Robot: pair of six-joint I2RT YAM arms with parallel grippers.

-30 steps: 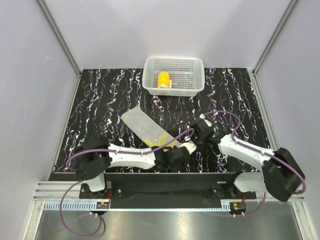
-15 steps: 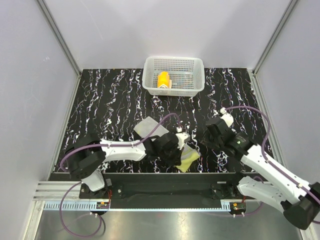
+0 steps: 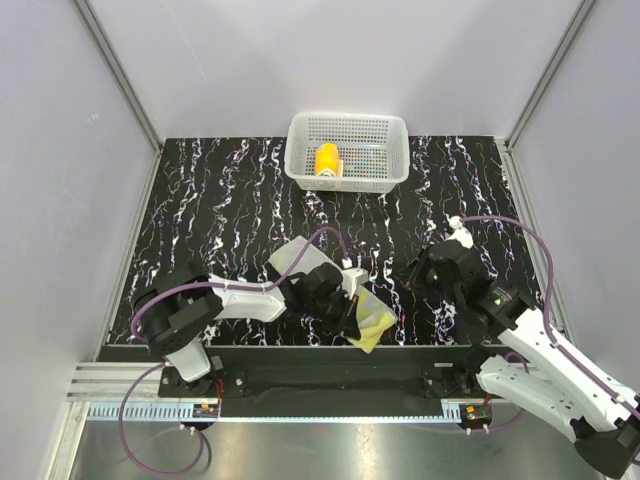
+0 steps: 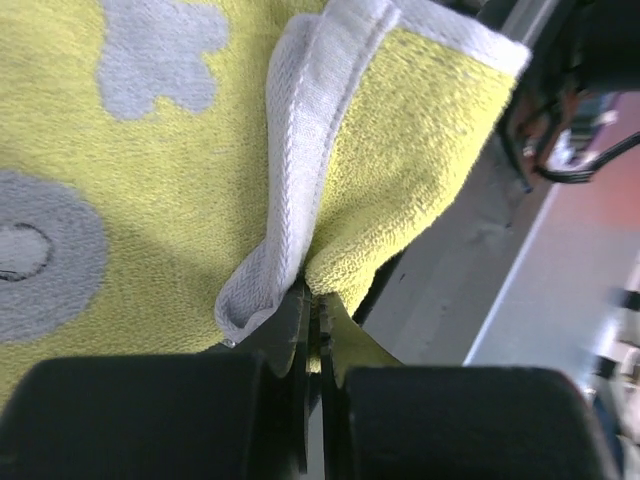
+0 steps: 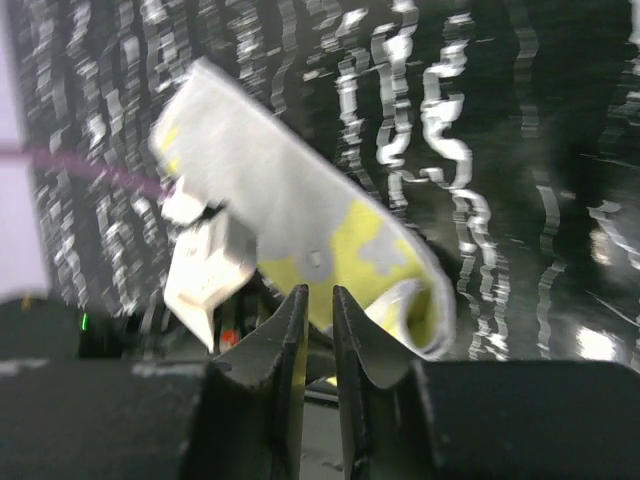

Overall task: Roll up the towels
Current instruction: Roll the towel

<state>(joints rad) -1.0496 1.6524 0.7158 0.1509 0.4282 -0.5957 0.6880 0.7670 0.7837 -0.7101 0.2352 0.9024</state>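
Observation:
The grey towel with yellow-green blotches (image 3: 298,257) lies at the table's near middle, its near end folded over so the yellow side (image 3: 373,319) shows. My left gripper (image 3: 350,308) is shut on that end; the left wrist view shows the hem (image 4: 290,150) pinched between the fingertips (image 4: 315,305). My right gripper (image 3: 414,272) hangs to the towel's right, apart from it, jaws almost together and empty (image 5: 318,295). It looks at the towel (image 5: 290,200) from a distance. The orange towel (image 3: 327,160) sits rolled in the white basket (image 3: 396,150).
The basket stands at the table's far middle. The marbled black table (image 3: 200,200) ends in a metal rail (image 3: 330,395) by the arm bases. Grey walls close in the left, right and far sides. A purple cable (image 3: 330,240) arcs over the left arm.
My left gripper has stayed shut on the towel's near end, low over the table. My right arm has left the towel and drawn back to the right.

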